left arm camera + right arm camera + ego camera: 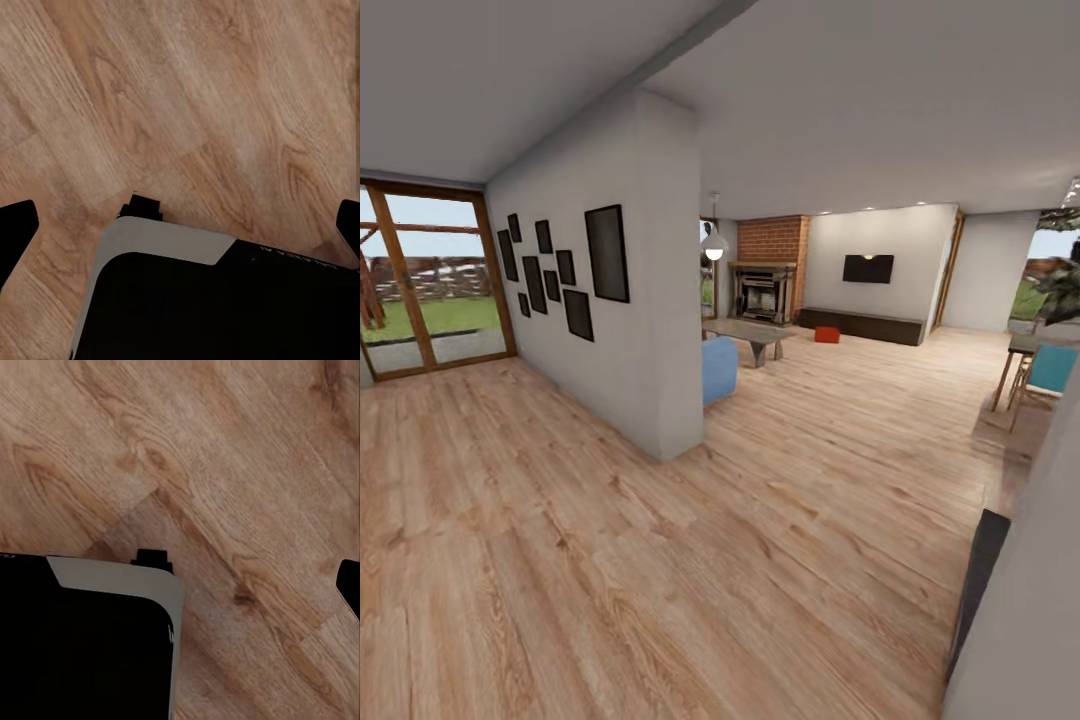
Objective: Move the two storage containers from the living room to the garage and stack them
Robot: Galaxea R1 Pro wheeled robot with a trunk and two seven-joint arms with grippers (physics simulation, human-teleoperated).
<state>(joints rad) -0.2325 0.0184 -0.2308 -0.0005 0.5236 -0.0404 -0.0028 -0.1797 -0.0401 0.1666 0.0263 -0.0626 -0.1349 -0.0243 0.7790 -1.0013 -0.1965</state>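
- From my head camera, the light wood plank floor [660, 560] runs ahead into the living room, where a red-brick fireplace column [772, 240] stands on the far wall.
- One orange-red storage container [827, 334] sits on the planks at the far end, just in front of the long low dark-wood cabinet [862, 326] and below the black wall TV [868, 268]. I can make out only a single orange-red shape at this range and cannot tell whether it is one bin or two.
- A grey coffee table [750, 334] stands between me and the fireplace, with a blue seat [719, 368] beside the white partition wall [650, 300] that carries a cluster of black picture frames [565, 265].
- A wood-framed glass door [430, 280] opens on grass at the far left; a teal chair [1050, 370] sits at a table on the right.
- My left wrist camera looks down on planks and the robot's black, grey-edged base [210, 300]. The left gripper [184, 225] shows two dark fingertips at opposite edges, jaws spread wide, holding nothing.
- My right wrist camera shows the base [82, 637] over the planks. Just one dark fingertip [349, 585] of the right gripper is visible, so I cannot tell how far its jaws are open.
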